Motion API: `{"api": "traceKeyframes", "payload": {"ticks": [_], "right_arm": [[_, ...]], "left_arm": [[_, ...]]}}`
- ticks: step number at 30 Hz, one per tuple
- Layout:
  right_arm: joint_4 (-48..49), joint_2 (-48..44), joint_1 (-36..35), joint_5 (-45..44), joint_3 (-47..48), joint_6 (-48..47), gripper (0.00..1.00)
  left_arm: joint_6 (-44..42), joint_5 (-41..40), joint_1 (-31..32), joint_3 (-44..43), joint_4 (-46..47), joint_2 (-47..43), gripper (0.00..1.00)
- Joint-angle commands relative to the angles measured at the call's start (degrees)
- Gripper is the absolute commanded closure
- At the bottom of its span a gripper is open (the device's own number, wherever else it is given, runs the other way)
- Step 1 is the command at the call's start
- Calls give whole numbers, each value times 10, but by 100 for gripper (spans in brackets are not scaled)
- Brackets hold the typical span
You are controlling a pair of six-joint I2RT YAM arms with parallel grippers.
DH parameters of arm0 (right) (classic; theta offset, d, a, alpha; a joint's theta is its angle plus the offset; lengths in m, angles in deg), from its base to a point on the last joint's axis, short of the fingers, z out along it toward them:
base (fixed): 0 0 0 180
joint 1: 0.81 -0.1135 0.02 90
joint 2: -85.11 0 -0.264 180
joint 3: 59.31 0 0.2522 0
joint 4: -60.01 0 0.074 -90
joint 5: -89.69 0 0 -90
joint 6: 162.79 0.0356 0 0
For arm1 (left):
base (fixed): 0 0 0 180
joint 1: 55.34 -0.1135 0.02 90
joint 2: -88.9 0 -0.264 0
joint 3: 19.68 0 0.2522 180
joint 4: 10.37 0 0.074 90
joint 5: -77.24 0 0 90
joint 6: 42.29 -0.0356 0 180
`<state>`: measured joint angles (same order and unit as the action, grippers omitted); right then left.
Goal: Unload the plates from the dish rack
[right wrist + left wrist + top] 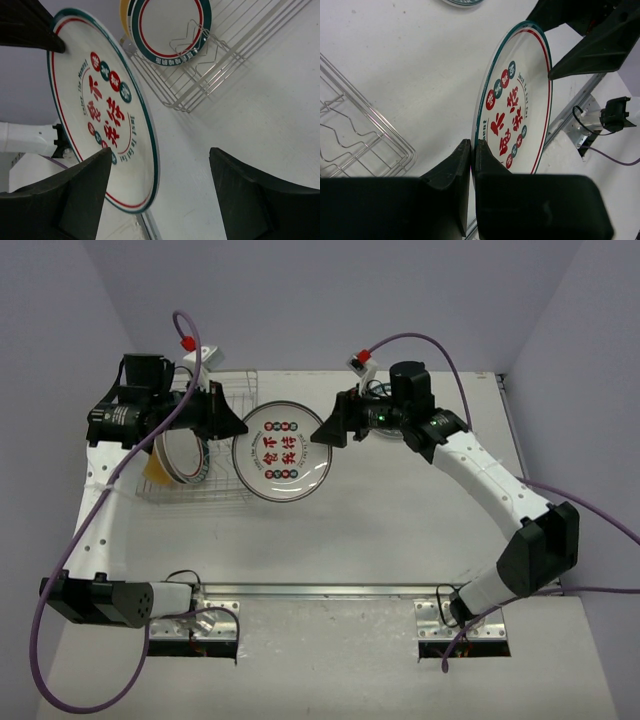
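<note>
The left gripper (pixel 232 423) pinches the left rim of the red-marked plate (pixel 282 452), holding it just right of the dish rack (pixel 240 380). The right gripper (pixel 328 430) gapes wide at the right rim. It should seat that rim deep between its fingers and clamp firmly before the left lets go.

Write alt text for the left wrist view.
The left gripper pinches the near rim of a white plate with red characters and a teal edge. The open right gripper straddles its far rim; the wire dish rack lies at left on the table.
</note>
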<state>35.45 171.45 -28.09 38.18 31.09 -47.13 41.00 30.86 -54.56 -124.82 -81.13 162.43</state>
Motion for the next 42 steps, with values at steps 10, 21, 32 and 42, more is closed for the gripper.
{"api": "traceKeyframes", "payload": {"ticks": [10, 21, 32, 42], "right_arm": [[18, 31, -14, -11, 40, 12, 100], [20, 88, 204, -78, 59, 91, 100], [24, 241, 341, -221, 142, 136, 100], [25, 340, 347, -220, 197, 128, 100]], "left_arm": [[7, 7, 2, 28, 38, -22, 28], [116, -382, 1, 19, 125, -55, 0], [137, -419, 1, 62, 139, -68, 0], [134, -451, 1, 88, 138, -82, 0]]}}
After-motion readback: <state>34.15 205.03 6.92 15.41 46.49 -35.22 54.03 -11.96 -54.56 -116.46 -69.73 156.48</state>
